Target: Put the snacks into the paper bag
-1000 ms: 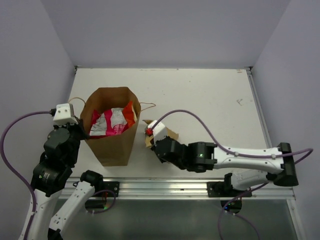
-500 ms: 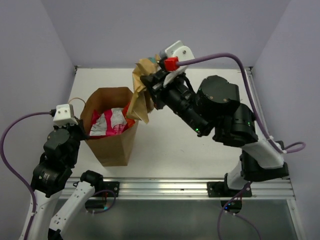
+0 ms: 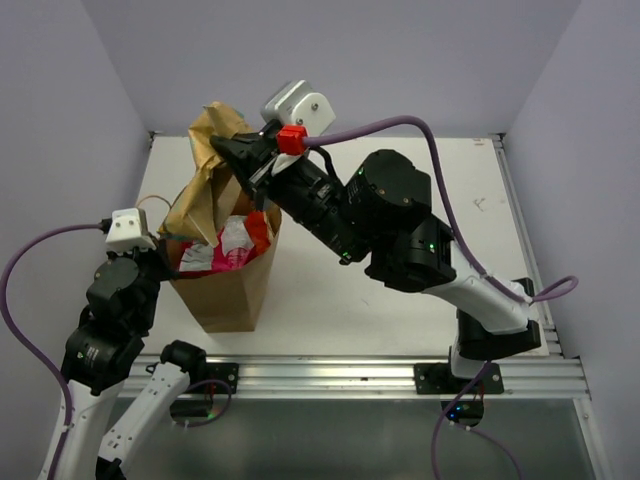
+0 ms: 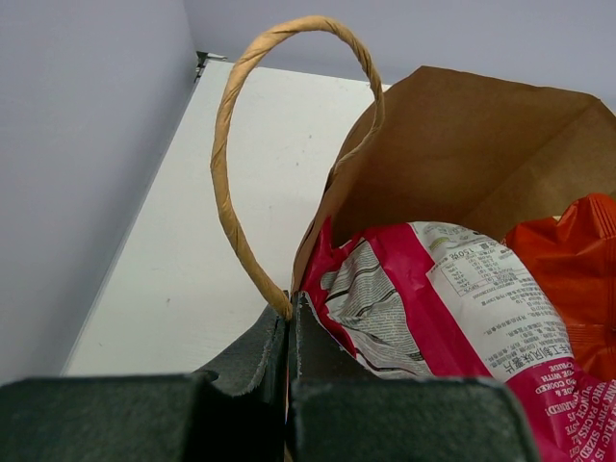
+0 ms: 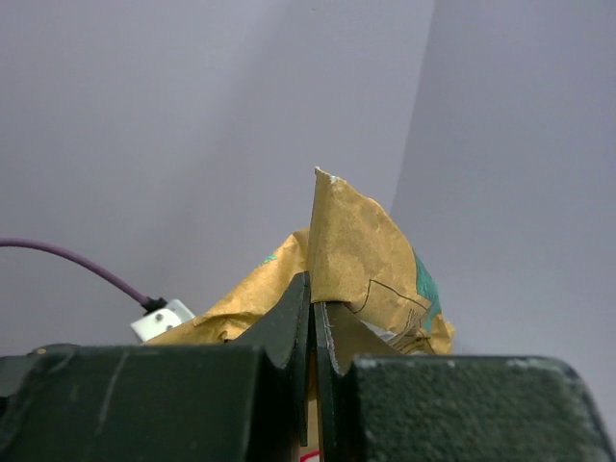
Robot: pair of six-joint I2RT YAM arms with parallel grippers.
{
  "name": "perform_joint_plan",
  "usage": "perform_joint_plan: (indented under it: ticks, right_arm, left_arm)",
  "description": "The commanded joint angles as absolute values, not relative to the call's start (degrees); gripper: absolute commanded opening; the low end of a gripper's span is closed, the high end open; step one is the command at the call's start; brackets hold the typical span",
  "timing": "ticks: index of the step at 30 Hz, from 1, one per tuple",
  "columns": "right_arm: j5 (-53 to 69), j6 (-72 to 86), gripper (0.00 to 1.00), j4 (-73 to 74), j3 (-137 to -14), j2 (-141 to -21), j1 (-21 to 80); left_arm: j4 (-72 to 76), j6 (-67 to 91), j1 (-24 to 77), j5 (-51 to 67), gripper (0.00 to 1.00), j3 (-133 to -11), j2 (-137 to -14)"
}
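Note:
The brown paper bag (image 3: 225,285) stands open at the table's left. Inside it show the magenta packet with white panels (image 3: 215,248) and the orange packet (image 3: 258,228); both also show in the left wrist view, magenta (image 4: 423,308) and orange (image 4: 568,260). My left gripper (image 4: 289,313) is shut on the bag's left rim beside a twine handle (image 4: 231,164). My right gripper (image 3: 232,150) is shut on the tan packet (image 3: 205,175) and holds it hanging over the bag's mouth; it shows in the middle of the right wrist view (image 5: 356,260).
The white table (image 3: 400,200) is walled by lilac panels at the back and both sides. The right arm (image 3: 400,230) arches high over the middle of the table. A metal rail (image 3: 330,375) runs along the near edge.
My right gripper has lifted the tan packet from the table beside the bag, carried it up and left, and now holds it over the bag's mouth. The left arm has not moved.

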State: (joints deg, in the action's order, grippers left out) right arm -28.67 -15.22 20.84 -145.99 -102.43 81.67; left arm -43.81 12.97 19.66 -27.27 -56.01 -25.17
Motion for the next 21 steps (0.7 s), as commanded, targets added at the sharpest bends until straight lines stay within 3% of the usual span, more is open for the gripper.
perform_joint_plan:
  ticks: [1, 16, 21]
  right_arm:
    - [-23.1, -12.1, 0.0, 13.3, -143.4, -101.5, 81.0]
    - [-13.3, 6.4, 0.0, 9.1, -118.3, -101.4, 76.5]
    - [-18.3, 10.8, 0.0, 12.7, -113.8, -100.2, 75.9]
  left_arm:
    - [-41.9, 13.5, 20.0, -27.0, 0.0, -56.0, -24.3]
    - [-43.3, 13.5, 20.0, -27.7, 0.0, -57.0, -22.8]
    - [-43.4, 13.4, 20.0, -27.6, 0.0, -57.0, -22.9]
